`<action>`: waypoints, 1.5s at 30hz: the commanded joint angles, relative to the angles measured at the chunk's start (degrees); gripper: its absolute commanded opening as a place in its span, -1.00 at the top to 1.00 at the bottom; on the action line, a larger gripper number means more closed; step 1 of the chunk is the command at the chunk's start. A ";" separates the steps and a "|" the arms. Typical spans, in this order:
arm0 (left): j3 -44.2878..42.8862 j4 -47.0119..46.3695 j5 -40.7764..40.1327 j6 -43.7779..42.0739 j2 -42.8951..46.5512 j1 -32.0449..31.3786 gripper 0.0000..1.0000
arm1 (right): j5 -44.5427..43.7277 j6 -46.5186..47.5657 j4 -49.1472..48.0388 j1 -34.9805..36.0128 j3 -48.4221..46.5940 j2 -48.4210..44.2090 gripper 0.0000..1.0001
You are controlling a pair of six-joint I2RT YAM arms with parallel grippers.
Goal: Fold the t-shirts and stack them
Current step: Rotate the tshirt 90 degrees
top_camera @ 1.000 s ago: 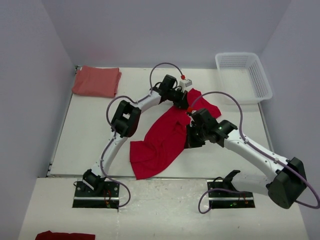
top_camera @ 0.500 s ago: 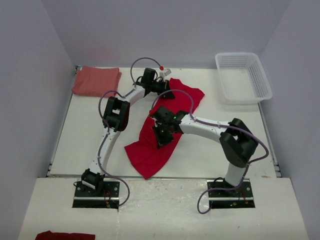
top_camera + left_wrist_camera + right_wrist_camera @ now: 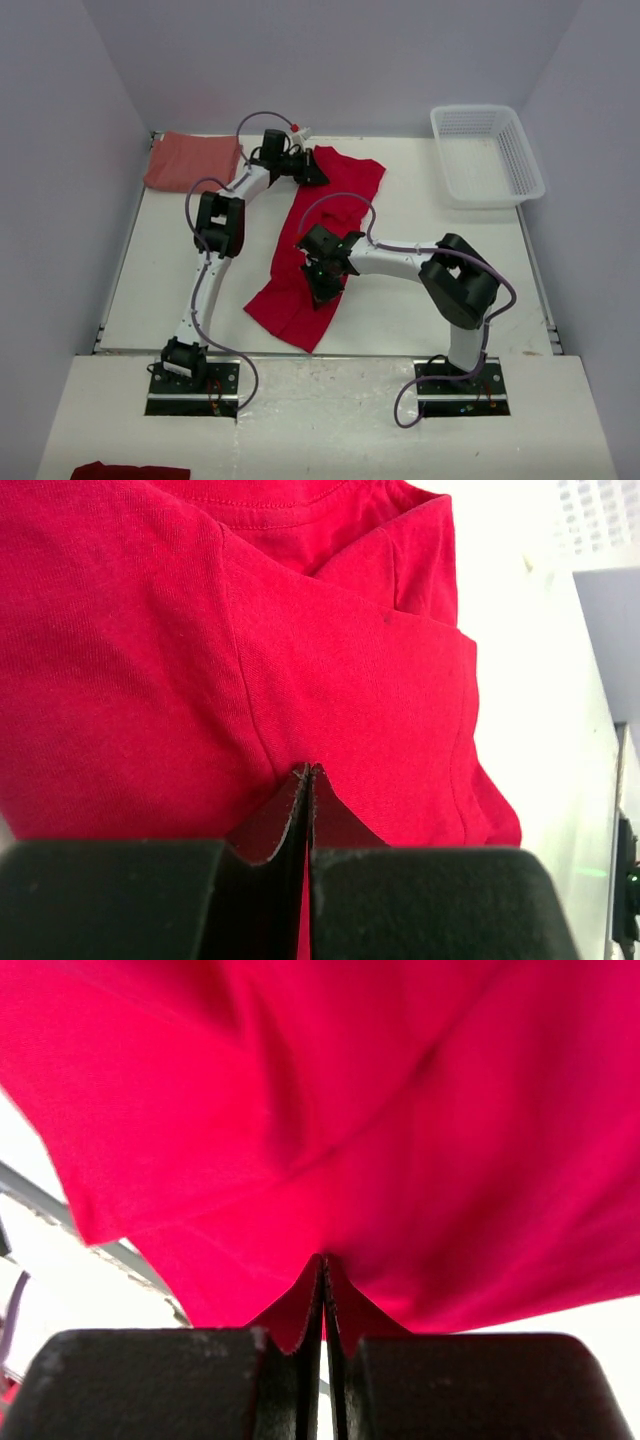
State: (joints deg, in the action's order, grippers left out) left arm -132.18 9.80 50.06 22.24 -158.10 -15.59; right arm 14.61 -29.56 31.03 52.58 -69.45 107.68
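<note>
Bright red t-shirt [image 3: 350, 185] clamped by left pincer [image 3: 308, 172] and right pincer [image 3: 322, 287]; spreading step judged; flat laying needed next

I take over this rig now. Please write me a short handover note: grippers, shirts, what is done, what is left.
Left gripper: shut on the bright red shirt, at its far edge.
Right gripper: shut on the same shirt, near its middle.
Red shirt: fairly flat, diagonal across the table, folded only lengthwise.
Salmon shirt: folded, far left corner.
Done: one shirt folded.
Left: finish folding the red shirt, stack both.
</note>
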 commanded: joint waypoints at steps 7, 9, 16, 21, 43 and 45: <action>-3.61 -0.83 -1.37 4.56 -3.35 6.63 1.00 | -1.78 -3.39 -2.29 0.25 4.50 2.62 1.00; -3.96 -1.97 -0.93 6.23 -4.23 7.07 1.00 | -2.39 -4.53 -2.20 0.25 5.38 3.24 1.00; -7.83 -4.52 0.56 9.66 -7.66 8.39 1.00 | -5.47 -9.80 -3.94 -2.21 11.51 2.63 1.00; -8.53 -5.85 1.00 10.28 -8.19 8.74 1.00 | -7.22 -10.87 -4.92 -5.72 14.60 0.96 1.00; -9.15 -7.60 0.56 10.54 -8.01 10.06 1.00 | -10.92 -11.22 -5.27 -11.44 20.85 -4.58 1.00; -8.97 -7.60 0.56 10.46 -8.36 10.14 1.00 | -11.18 -11.83 -5.10 -11.44 21.64 -5.37 1.00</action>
State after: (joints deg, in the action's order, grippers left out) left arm -139.39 3.44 52.58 32.45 -164.38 -6.48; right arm 16.23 -43.16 18.28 41.71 -52.47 99.94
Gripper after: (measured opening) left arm 0.002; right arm 0.003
